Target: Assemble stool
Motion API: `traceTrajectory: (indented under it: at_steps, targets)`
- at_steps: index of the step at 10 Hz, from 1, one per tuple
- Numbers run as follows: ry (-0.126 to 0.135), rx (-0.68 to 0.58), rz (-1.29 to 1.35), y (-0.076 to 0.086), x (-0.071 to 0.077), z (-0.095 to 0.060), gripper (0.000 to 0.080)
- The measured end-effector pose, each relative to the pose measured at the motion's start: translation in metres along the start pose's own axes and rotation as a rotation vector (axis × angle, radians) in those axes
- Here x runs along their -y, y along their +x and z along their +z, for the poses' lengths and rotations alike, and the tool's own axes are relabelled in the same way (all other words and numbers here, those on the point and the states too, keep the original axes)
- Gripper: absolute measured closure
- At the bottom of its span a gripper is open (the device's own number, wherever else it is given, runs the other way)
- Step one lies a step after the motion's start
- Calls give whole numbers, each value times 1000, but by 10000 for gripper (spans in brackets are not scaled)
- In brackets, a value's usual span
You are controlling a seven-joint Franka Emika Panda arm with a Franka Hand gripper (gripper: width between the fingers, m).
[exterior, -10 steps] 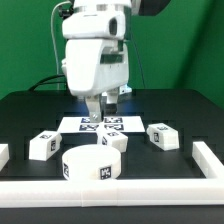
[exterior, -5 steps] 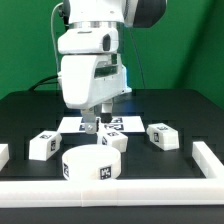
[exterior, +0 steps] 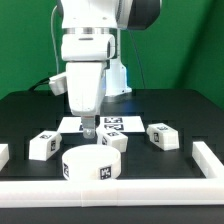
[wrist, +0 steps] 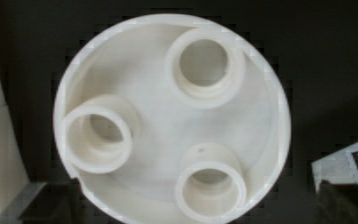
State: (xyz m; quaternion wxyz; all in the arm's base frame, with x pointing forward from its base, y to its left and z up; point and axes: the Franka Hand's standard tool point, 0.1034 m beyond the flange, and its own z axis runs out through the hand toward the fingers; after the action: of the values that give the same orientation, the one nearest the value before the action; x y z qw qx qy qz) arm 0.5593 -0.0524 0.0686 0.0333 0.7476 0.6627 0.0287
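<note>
as i watch from afar, seat (exterior: 93, 165): thick round smooth white plastic disc, three sockets (wrist: 208, 62), front centre of black table (exterior: 30, 110).
gripper (exterior: 88, 128): jaws wide, empty, hanging over the seat.
around: blocky tagged legs (exterior: 163, 136) beside it, marker board (exterior: 108, 124) behind.

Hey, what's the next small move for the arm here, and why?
Probably lower the end effector straight down toward the seat. Its jaws stand open and hold nothing, it hangs just above the seat, and the seat's three-socket face fills the wrist view, so it looks roughly lined up for a grasp.
</note>
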Motion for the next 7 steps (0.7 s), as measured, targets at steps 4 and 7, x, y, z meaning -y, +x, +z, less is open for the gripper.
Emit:
traceTrajectory:
  at_steps: [4, 7]
  targets:
    - [31, -1, -11, -2, 14, 14, 150]
    - [53, -5, -57, -8, 23, 29, 150]
